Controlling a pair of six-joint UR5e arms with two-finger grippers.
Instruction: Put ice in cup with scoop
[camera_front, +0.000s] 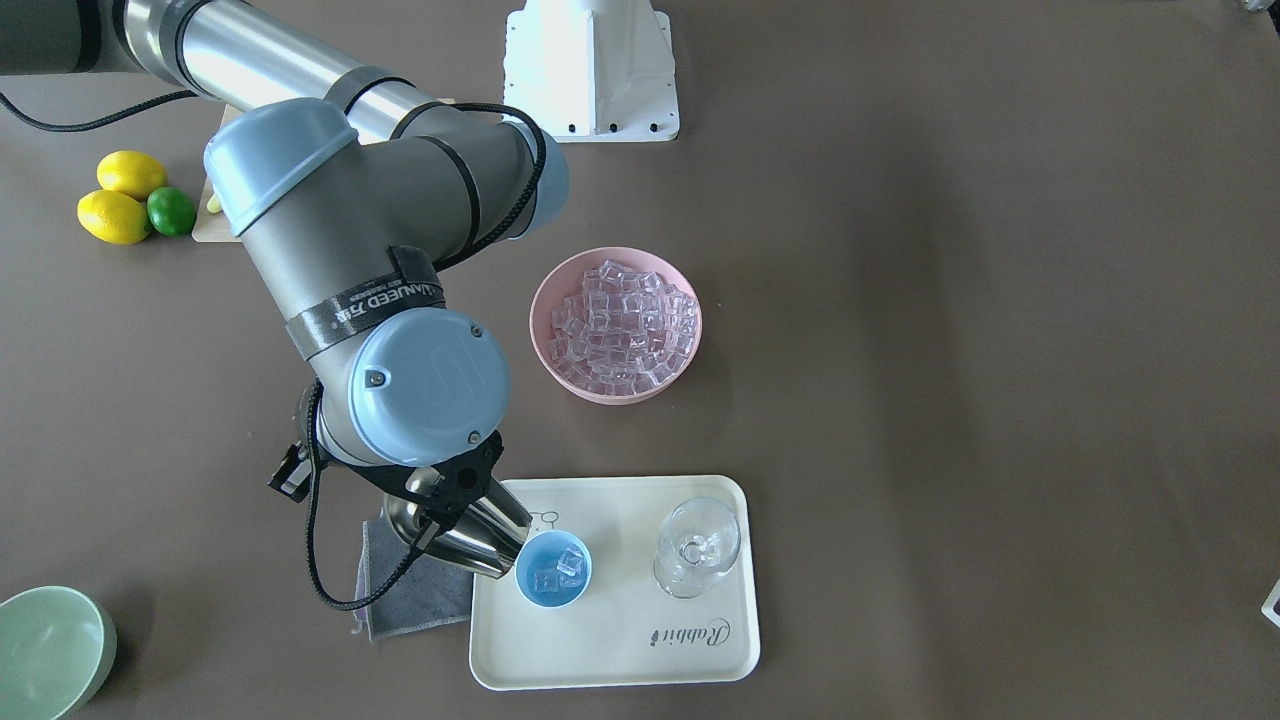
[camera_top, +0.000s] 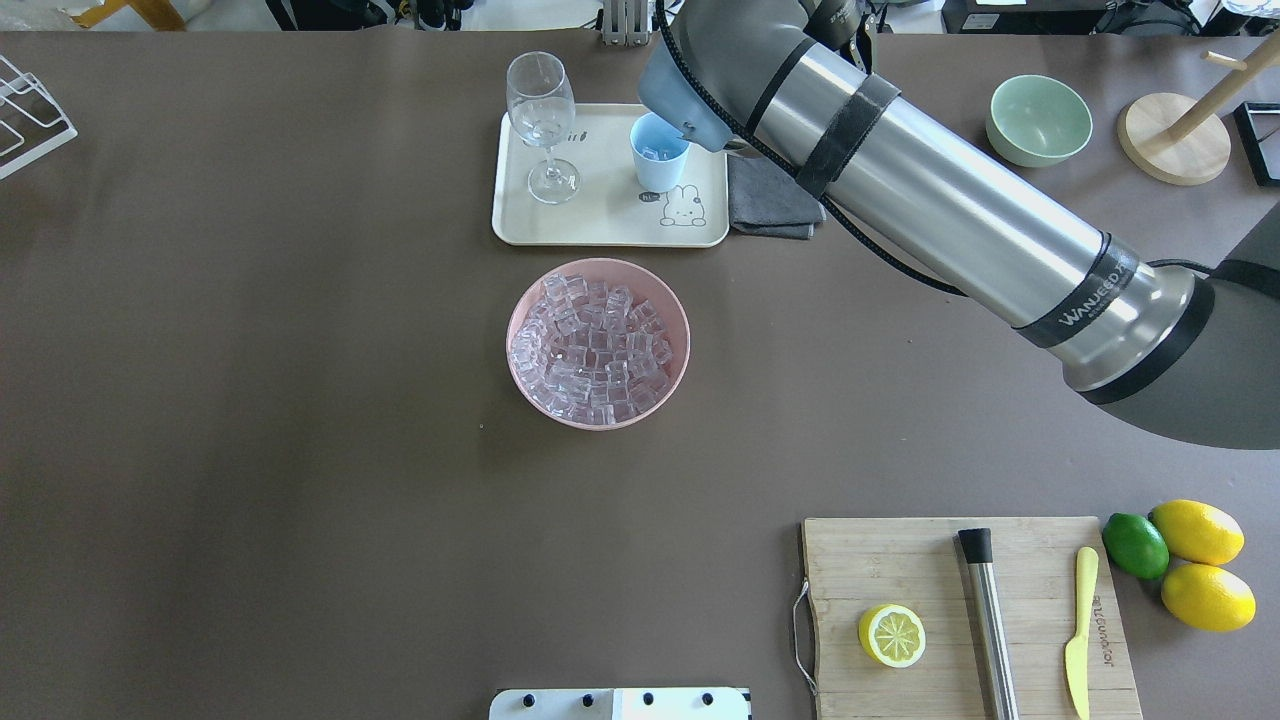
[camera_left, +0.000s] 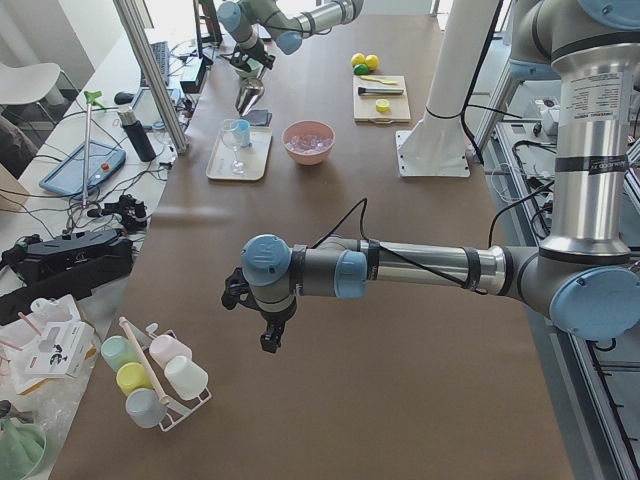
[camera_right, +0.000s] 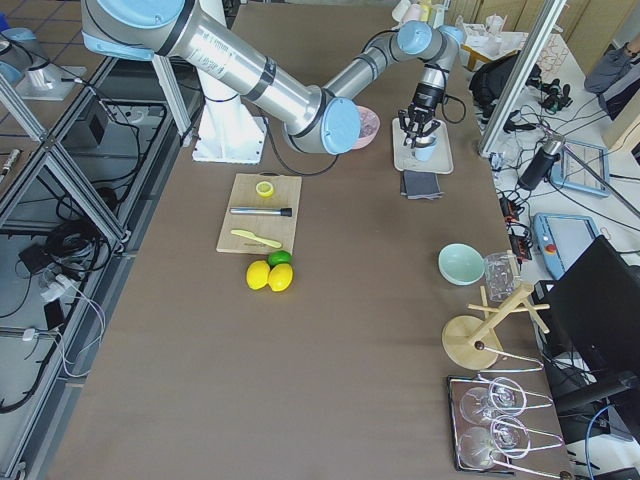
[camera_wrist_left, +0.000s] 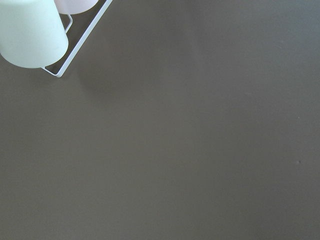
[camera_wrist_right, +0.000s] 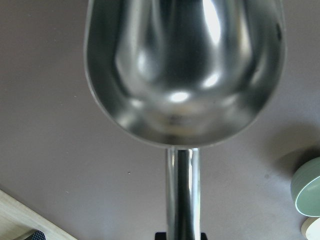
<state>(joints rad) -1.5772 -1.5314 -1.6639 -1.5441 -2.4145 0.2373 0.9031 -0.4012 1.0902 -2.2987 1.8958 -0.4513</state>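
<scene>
My right gripper (camera_front: 452, 497) is shut on the handle of the shiny steel scoop (camera_front: 470, 540). It holds the scoop tipped, mouth at the rim of the light-blue cup (camera_front: 553, 572). The cup stands on the cream tray (camera_front: 620, 640) and holds a few clear ice cubes (camera_front: 568, 566). In the right wrist view the scoop (camera_wrist_right: 185, 70) looks empty. The pink bowl (camera_front: 548, 300) behind the tray is full of ice (camera_front: 625, 325). In the overhead view the cup (camera_top: 660, 150) shows but my arm hides the scoop. My left gripper (camera_left: 272, 335) hangs over bare table far away; I cannot tell if it is open.
A clear stemmed glass (camera_front: 697, 545) stands on the tray beside the cup. A grey cloth (camera_front: 415, 590) lies under the scoop. A pale green bowl (camera_top: 1038, 120), a wooden stand (camera_top: 1172, 150), a cutting board (camera_top: 960, 620) with a steel cylinder (camera_top: 988, 620), lemons and a lime lie around.
</scene>
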